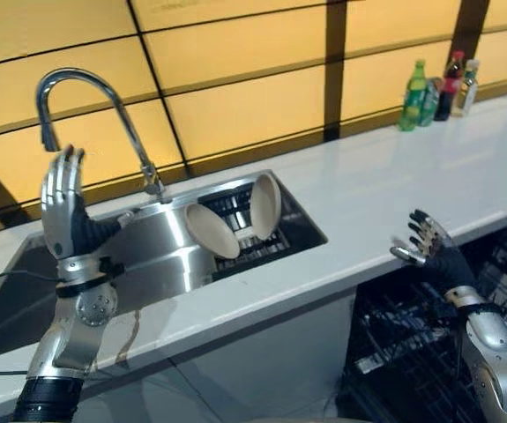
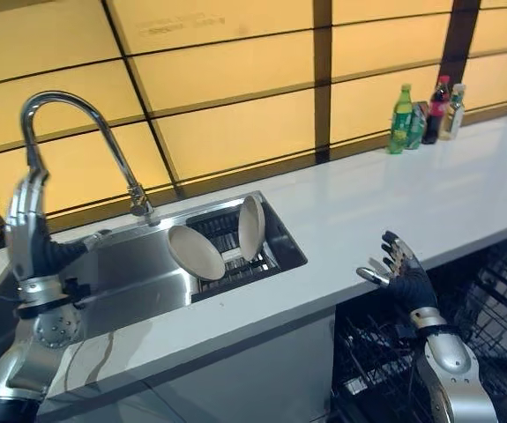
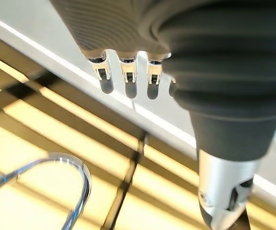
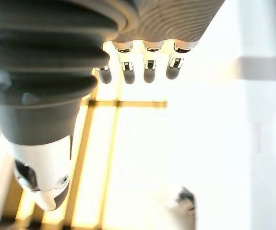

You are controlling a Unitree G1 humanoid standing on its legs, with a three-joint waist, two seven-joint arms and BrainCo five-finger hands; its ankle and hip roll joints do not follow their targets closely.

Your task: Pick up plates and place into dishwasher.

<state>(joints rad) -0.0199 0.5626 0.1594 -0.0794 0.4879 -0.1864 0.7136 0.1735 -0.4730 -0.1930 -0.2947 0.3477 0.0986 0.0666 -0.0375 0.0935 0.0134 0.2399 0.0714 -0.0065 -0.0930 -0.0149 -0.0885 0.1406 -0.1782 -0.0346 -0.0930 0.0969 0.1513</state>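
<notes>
Two plates [image 1: 235,220] stand on edge in a dark rack [image 1: 244,238] at the sink's [image 1: 147,256] right end; the rack hides their lower rims. Left hand [image 1: 63,207] raised over the sink's left, fingers straight, empty. Its wrist view adds the faucet [image 3: 66,187] arch. Right hand [image 2: 403,269] relaxed, empty, at the counter's [image 1: 394,194] near edge above the dishwasher rack [image 2: 491,300]. Bottles [image 1: 434,88] far right.

Shiny steel sink [image 1: 156,256], matt beige plates [image 1: 213,231], glossy white counter [image 1: 385,189].
</notes>
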